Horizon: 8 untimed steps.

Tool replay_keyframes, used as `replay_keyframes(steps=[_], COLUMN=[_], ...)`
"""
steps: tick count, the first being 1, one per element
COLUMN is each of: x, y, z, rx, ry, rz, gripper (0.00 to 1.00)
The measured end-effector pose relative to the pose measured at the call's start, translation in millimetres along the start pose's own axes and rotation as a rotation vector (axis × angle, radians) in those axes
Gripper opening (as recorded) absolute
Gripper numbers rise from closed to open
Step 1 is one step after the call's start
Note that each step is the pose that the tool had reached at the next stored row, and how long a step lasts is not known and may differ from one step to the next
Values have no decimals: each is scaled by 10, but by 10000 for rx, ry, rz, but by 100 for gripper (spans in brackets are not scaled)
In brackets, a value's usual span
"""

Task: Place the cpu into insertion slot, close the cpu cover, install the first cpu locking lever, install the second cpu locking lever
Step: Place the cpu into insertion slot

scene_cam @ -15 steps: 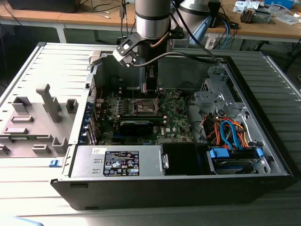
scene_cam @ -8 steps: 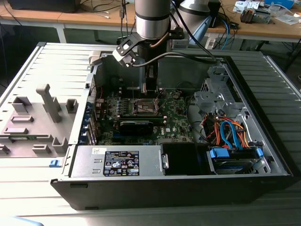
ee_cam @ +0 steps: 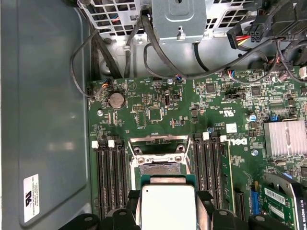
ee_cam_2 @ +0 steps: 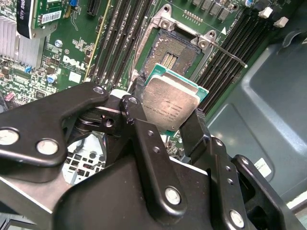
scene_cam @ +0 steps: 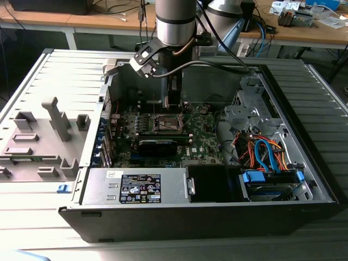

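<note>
Now: cpu (ee_cam_2: 170, 103) pinched by opposite edges between fingers of gripper (ee_cam_2: 167, 109), silvery top facing second wrist view. Chip hangs over bare insertion slot (ee_cam_2: 175, 53), not seated. Black memory slots (ee_cam_2: 120, 38) flank socket on green motherboard (ee_cam_2: 72, 48), inside open computer case (scene_cam: 217, 217).

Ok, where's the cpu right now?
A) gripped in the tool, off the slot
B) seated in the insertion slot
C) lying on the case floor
A: in the second wrist view the tool holds the cpu by its edges, with the insertion slot bare beyond it.
</note>
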State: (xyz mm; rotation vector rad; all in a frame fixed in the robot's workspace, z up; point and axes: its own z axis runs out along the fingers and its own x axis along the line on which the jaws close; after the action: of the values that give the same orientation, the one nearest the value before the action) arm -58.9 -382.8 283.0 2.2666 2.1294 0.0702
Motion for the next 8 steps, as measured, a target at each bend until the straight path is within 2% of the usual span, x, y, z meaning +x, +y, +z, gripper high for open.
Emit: replay_keyframes(steps=[8], x=[-1], y=[-10], z=[11], rx=[-1], ry=[0], rz=[-1], gripper=[55])
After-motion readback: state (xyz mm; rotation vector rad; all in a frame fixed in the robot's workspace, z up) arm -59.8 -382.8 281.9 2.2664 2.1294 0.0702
